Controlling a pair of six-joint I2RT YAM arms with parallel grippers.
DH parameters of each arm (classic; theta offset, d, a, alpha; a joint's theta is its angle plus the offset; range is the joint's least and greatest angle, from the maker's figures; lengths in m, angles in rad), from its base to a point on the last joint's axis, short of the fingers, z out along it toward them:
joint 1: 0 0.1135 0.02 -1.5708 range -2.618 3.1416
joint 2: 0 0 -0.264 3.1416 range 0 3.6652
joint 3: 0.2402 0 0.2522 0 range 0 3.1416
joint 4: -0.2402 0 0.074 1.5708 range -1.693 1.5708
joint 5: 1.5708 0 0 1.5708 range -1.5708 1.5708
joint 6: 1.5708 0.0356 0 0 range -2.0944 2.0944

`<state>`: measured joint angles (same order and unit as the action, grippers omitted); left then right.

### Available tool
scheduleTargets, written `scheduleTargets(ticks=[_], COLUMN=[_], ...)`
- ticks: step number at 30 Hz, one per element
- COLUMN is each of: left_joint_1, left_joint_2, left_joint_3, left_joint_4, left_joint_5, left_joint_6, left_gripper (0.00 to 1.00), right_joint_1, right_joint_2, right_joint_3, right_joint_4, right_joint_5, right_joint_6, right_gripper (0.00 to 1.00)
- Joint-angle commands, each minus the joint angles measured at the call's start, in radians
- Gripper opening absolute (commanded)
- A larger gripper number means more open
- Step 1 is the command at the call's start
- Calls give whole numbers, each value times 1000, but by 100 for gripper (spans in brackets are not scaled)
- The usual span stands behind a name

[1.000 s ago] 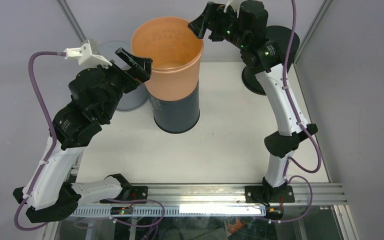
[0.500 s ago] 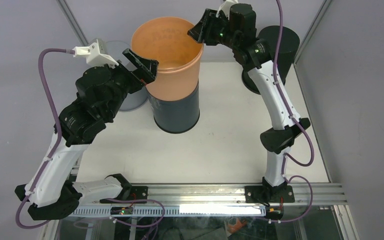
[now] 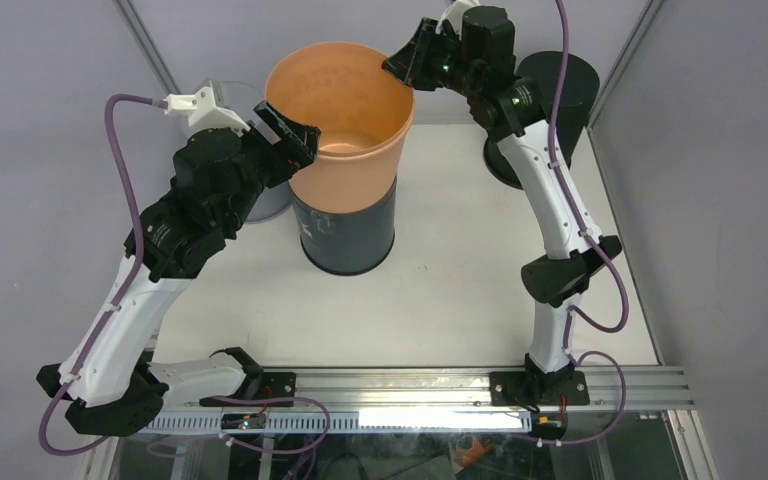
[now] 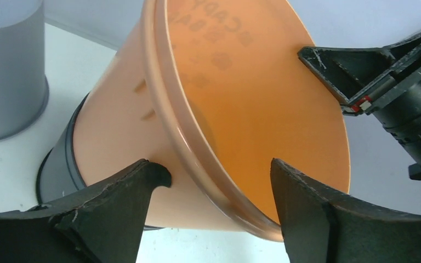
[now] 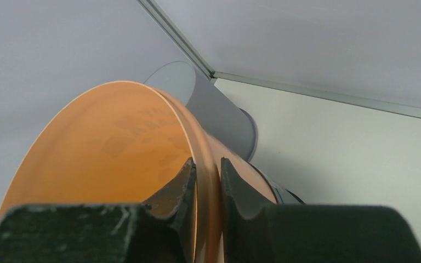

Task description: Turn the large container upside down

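We look down on a white table (image 3: 460, 290) boxed in by plain grey walls (image 3: 30, 120), with a slim metal post (image 3: 145, 40) running up the upper left of the overhead view and an aluminium rail (image 3: 410, 382) across the bottom, where both arms are bolted.

Upper centre of that view, the large orange container (image 3: 345, 185) stands mouth up, its lower part sunk into a dark grey container (image 3: 350, 240) that rests on the table. A black container (image 3: 582, 85) stands at the upper right behind the right arm. A light grey container (image 3: 272, 200) sits just left of the stack, mostly hidden by the left arm.

The right gripper (image 5: 208, 170) has its two fingers pinched tight on the orange rim at its upper right, one finger inside the wall and one outside.

The left gripper (image 4: 219, 170) straddles the rim on the opposite side with its fingers spread wide, one outside the wall and one over the mouth. We see a gap at each finger, so it holds nothing.
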<state>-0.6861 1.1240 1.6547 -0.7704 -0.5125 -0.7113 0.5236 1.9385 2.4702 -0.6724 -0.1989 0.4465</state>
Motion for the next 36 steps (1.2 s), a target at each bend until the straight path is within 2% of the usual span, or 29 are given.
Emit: scheduleTargets(ticks=[1,6,9,13,15,17,24,30,36], left_joint_1=[20,26,26,27,27,26,26,27,27], left_joint_2=[-8,-5,-10,-10,-3,13,58,61,68], left_joint_3=[-16,-22,-13,16,35,59,111,82,55], left_joint_4=[81,111,133,157,169,176,231,279,301], left_joint_5=[44,79,91,114,127,140,196,201,246], left_joint_6=[-20,-21,-10,13,34,54,133,222,220], left_gripper=[74,59,46,22,9,0,0,0,0], right_joint_1=[4,4,4,14,26,44,66,75,75], right_joint_2=[-29,-38,-56,-106,-155,-215,-260,-358,-365], right_joint_3=[30,31,30,6,-50,-128,-153,-366,-401], right_joint_4=[48,63,83,141,207,282,319,410,377], right_joint_5=[-54,-61,-63,-60,-47,-27,15,48,53], right_joint_6=[-30,-28,-26,-33,-43,-67,-119,-135,-140], right_gripper=[12,1,0,0,0,0,0,0,0])
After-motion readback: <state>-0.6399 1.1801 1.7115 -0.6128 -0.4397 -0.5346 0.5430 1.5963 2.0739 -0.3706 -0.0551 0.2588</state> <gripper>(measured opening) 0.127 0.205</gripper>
